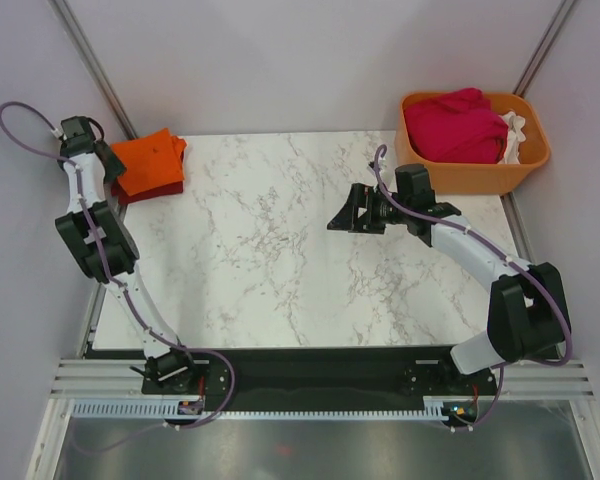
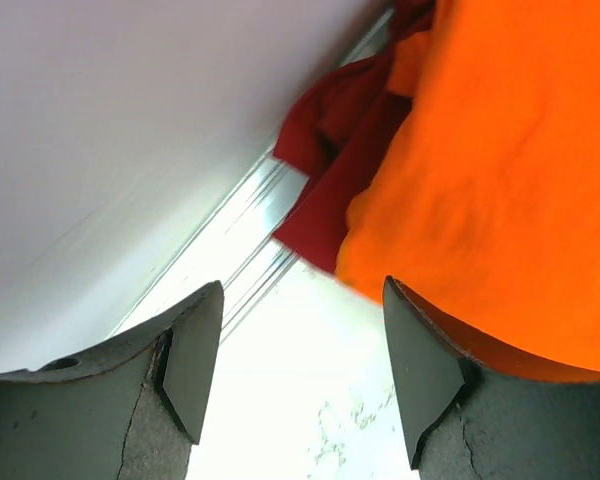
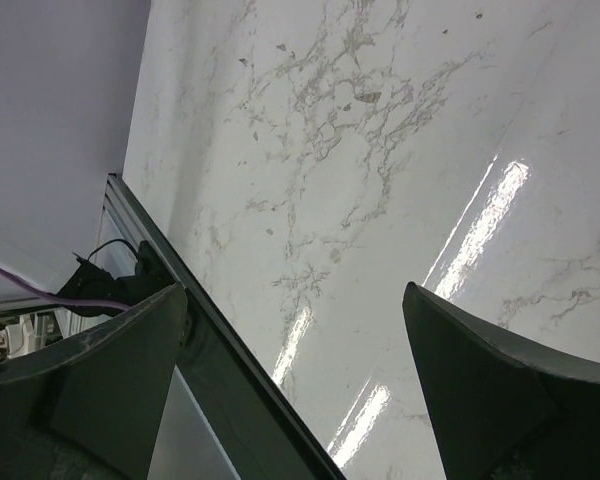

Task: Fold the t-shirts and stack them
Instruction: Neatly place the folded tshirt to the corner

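Marble-pattern surface (image 1: 280,250) takes up most of the top view, my two arm bases at its near edge.

Orange plastic basket (image 1: 475,175) sits at the far right corner of the surface. The magenta t-shirt (image 1: 455,125) is bunched up inside and fills most of it. The white t-shirt (image 1: 515,135) is wedged against the basket's right wall beside the magenta one. Both are unfolded.

At the far left corner, the orange t-shirt (image 1: 150,160) lies folded on top of the dark red t-shirt (image 1: 145,193). The red one shows only as an edge along the near side. In the left wrist view the orange t-shirt (image 2: 500,180) fills the right side, and dark red t-shirt (image 2: 330,170) sticks out from under it toward the wall, a bit rumpled.

My left gripper (image 1: 108,162) is at the left edge of that stack. Its jaws are spread wide in the wrist view (image 2: 300,300), with nothing between them, just bare surface. The orange cloth runs right along one finger (image 2: 430,370); can't tell if it touches.

My right gripper (image 1: 340,222) is over the middle-right of the surface, well apart from the basket and the stack. Its jaws are fully apart (image 3: 295,300), holding nothing, with only marble below.
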### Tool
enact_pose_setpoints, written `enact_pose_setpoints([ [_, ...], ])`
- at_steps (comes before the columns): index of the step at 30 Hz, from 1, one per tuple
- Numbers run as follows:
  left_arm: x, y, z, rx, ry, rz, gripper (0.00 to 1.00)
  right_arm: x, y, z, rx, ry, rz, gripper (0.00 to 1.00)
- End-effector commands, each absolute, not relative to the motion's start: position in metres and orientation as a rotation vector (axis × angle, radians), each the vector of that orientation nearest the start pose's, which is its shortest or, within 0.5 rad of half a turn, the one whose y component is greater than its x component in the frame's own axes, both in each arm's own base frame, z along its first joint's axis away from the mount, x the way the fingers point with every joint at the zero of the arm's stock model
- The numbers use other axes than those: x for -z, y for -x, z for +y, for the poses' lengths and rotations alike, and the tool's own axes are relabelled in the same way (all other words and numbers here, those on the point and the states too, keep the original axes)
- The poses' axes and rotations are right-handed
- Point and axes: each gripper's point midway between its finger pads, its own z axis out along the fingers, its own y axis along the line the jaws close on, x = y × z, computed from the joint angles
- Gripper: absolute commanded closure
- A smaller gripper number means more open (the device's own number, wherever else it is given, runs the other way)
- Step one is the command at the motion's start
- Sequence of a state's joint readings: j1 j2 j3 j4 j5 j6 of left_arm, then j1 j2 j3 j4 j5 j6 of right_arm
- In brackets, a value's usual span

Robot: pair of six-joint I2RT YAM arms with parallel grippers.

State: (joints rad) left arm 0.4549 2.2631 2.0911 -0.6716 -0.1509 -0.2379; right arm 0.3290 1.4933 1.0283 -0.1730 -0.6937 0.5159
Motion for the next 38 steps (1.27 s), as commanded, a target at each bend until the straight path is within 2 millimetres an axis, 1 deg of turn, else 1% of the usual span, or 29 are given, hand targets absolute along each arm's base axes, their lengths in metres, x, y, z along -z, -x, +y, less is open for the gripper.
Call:
enact_pose_setpoints([
  [1, -0.208, -0.469, 0.294, -0.393, 1.129, 1.974, 0.29, -0.199, -0.327, 0.243, -1.154, 0.262, 2.22, 0.02],
  [2, -0.212, -0.466, 0.286, -0.382, 1.132, 1.971, 0.29, -0.199, -0.326, 0.243, -1.149, 0.26, 2.223, 0.02],
  [3, -0.2, -0.457, 0.276, -0.379, 1.146, 2.002, 0.3, -0.202, -0.325, 0.243, -1.145, 0.263, 2.218, 0.02],
  [4, -0.2, -0.455, 0.264, -0.36, 1.141, 2.012, 0.3, -0.208, -0.324, 0.242, -1.14, 0.266, 2.201, 0.02],
  [5, -0.217, -0.45, 0.252, -0.314, 1.144, 1.977, 0.3, -0.209, -0.323, 0.24, -1.122, 0.258, 2.203, 0.02],
  [6, -0.204, -0.441, 0.24, -0.297, 1.156, 2.011, 0.3, -0.213, -0.321, 0.241, -1.113, 0.262, 2.195, 0.02],
  [7, -0.209, -0.44, 0.227, -0.27, 1.141, 2.005, 0.3, -0.22, -0.318, 0.24, -1.102, 0.266, 2.177, 0.02],
  [8, -0.231, -0.436, 0.215, -0.219, 1.118, 1.96, 0.3, -0.223, -0.317, 0.239, -1.085, 0.259, 2.175, 0.02],
  [9, -0.224, -0.429, 0.202, -0.202, 1.11, 1.978, 0.3, -0.227, -0.313, 0.241, -1.085, 0.271, 2.167, 0.02],
  [10, -0.23, -0.431, 0.184, -0.166, 1.069, 1.976, 0.3, -0.237, -0.31, 0.239, -1.082, 0.275, 2.141, 0.02],
  [11, -0.251, -0.421, 0.171, -0.147, 1.035, 1.943, 0.3, -0.241, -0.307, 0.239, -1.081, 0.277, 2.14, 0.02],
  [13, -0.246, -0.41, 0.143, -0.12, 0.986, 1.98, 0.3, -0.257, -0.3, 0.238, -1.078, 0.287, 2.098, 0.02],
  [14, -0.288, -0.424, 0.119, 0.018, 0.823, 1.882, 0.3, -0.261, -0.296, 0.236, -1.073, 0.286, 2.098, 0.02],
  [15, -0.281, -0.417, 0.106, 0.032, 0.803, 1.905, 0.3, -0.266, -0.293, 0.235, -1.07, 0.292, 2.087, 0.02],
  [17, -0.289, -0.41, 0.074, 0.08, 0.729, 1.908, 0.3, -0.282, -0.285, 0.23, -1.061, 0.292, 2.046, 0.02],
  [20, -0.298, -0.386, 0.028, 0.154, 0.62, 1.909, 0.3, -0.305, -0.275, 0.223, -1.051, 0.284, 1.981, 0.02],
  [21, -0.299, -0.367, 0.02, 0.171, 0.597, 1.896, 0.3, -0.319, -0.268, 0.221, -1.058, 0.291, 1.939, 0.02],
  [22, -0.324, -0.373, -0.001, 0.178, 0.296, 1.828, 0.3, -0.323, -0.266, 0.218, -1.051, 0.282, 1.927, 0.02],
  [23, -0.329, -0.358, -0.04, 0.375, 0.14, 1.833, 0.3, -0.329, -0.263, 0.217, -1.05, 0.276, 1.91, 0.02],
  [24, -0.313, -0.348, -0.045, 0.403, 0.135, 1.858, 0.28, -0.337, -0.258, 0.213, -1.045, 0.271, 1.882, 0.02],
  [25, -0.324, -0.329, -0.051, 0.438, 0.112, 1.813, 0.27, -0.338, -0.255, 0.211, -1.037, 0.261, 1.878, 0.02],
  [26, -0.303, -0.321, -0.052, 0.451, 0.138, 1.844, 0.26, -0.341, -0.254, 0.208, -1.03, 0.256, 1.869, 0.02],
  [27, -0.299, -0.314, -0.052, 0.464, 0.155, 1.841, 0.25, -0.343, -0.249, 0.205, -1.025, 0.251, 1.858, 0.02],
  [28, -0.306, -0.298, -0.057, 0.487, 0.133, 1.8, 0.25, -0.34, -0.248, 0.204, -1.017, 0.244, 1.867, 0.02],
  [29, -0.302, -0.29, -0.063, 0.519, 0.112, 1.802, 0.24, -0.338, -0.248, 0.201, -1.003, 0.236, 1.866, 0.02],
  [30, -0.288, -0.281, -0.065, 0.532, 0.105, 1.817, 0.24, -0.336, -0.245, 0.198, -0.992, 0.235, 1.865, 0.02],
  [32, -0.281, -0.263, -0.066, 0.521, 0.059, 1.789, 0.23, -0.333, -0.244, 0.195, -0.978, 0.22, 1.873, 0.02],
  [35, -0.273, -0.248, -0.06, 0.478, 0.061, 1.753, 0.19, -0.337, -0.24, 0.193, -0.977, 0.209, 1.861, 0.02],
  [38, -0.279, -0.243, -0.058, 0.473, 0.081, 1.721, 0.15, -0.343, -0.241, 0.191, -0.959, 0.228, 1.845, 0.02],
])
